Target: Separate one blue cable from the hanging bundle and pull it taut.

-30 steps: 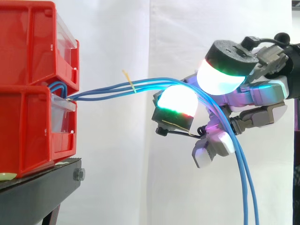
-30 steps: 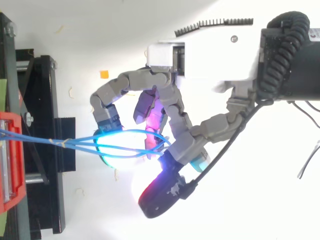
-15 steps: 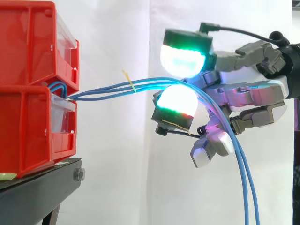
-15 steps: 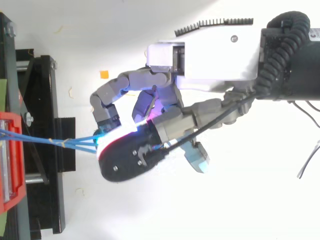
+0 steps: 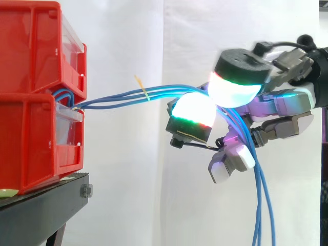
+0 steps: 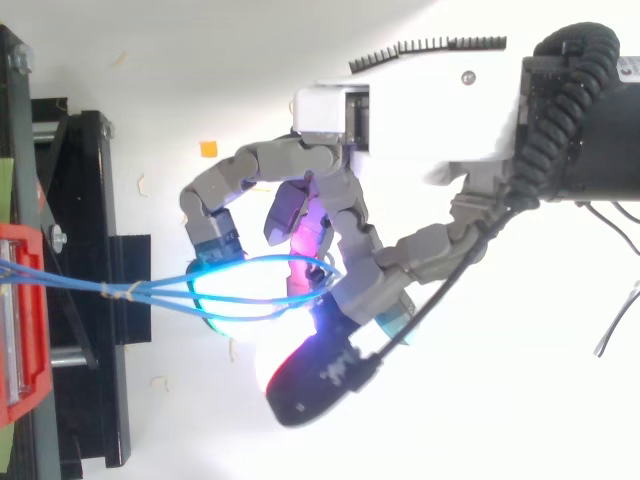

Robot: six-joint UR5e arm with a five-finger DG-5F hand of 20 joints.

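**Side and top views.** Two red bins (image 5: pixel 32 77) are stacked on a black stand (image 5: pixel 46 207) before a white curtain. A bundle of blue cables (image 5: pixel 110 99) leaves the clear front of the lower bin and runs almost level away from the bins. Partway out from the bins, a yellow tie (image 5: pixel 143 91) binds the strands. Beyond the tie, on the side away from the bins, the top view shows the strands parting into a long oval loop.

The hand (image 6: pixel 410 110) meets the bundle at the loop's far end from the bins, with its fingers curled around the strands. There the cables pass over one glowing fingertip (image 5: pixel 193 111), white with a red and green rim. The thumb's pad (image 5: pixel 233 88) is off to the side, nearer the palm, so the bundle only rests over that fingertip. Between the fingertips and the palm, the cables bend sharply and hang straight down. No single strand is drawn apart from the others within the hand.
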